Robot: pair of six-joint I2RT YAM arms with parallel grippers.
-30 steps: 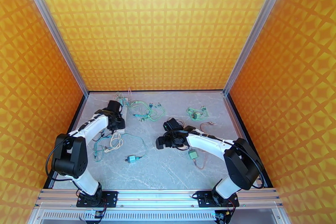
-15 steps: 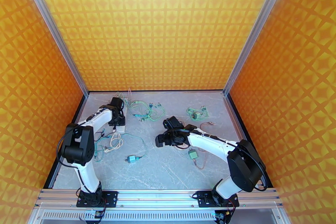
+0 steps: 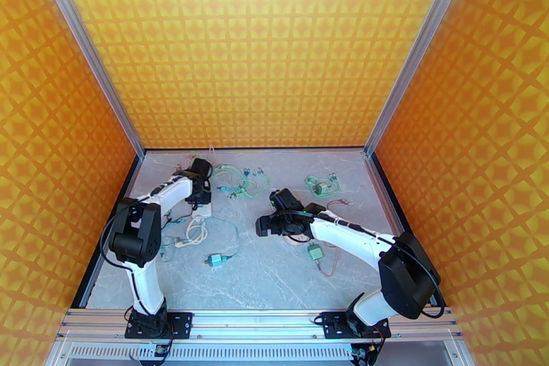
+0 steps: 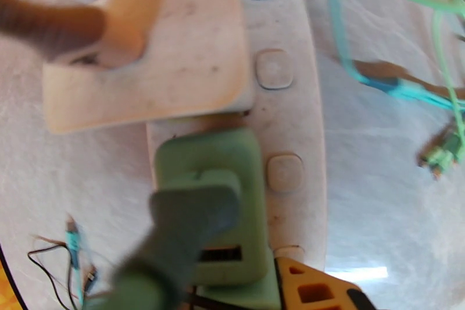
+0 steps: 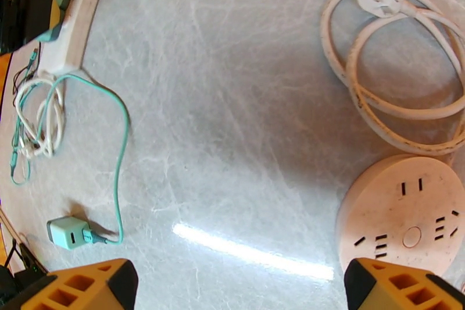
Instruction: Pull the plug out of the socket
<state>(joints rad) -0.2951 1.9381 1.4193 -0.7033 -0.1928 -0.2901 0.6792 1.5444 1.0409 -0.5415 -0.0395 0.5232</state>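
Green plug (image 4: 232,160) (seated in the strip (image 4: 279,107)) lies against left pincer (image 3: 202,190).

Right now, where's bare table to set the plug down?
Bare: near-centre strip between the small green charger and green adapter; also middle marble between teal cable and white coiled cord. Crowded: around the power strip and the back cable tangle.

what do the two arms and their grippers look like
The left arm and right arm are built alike: white tubular links joined by chunky black joints, on black base plates. Thin black cables loop along them. The right fingers and a left finger are orange-yellow plastic with square cut-outs.
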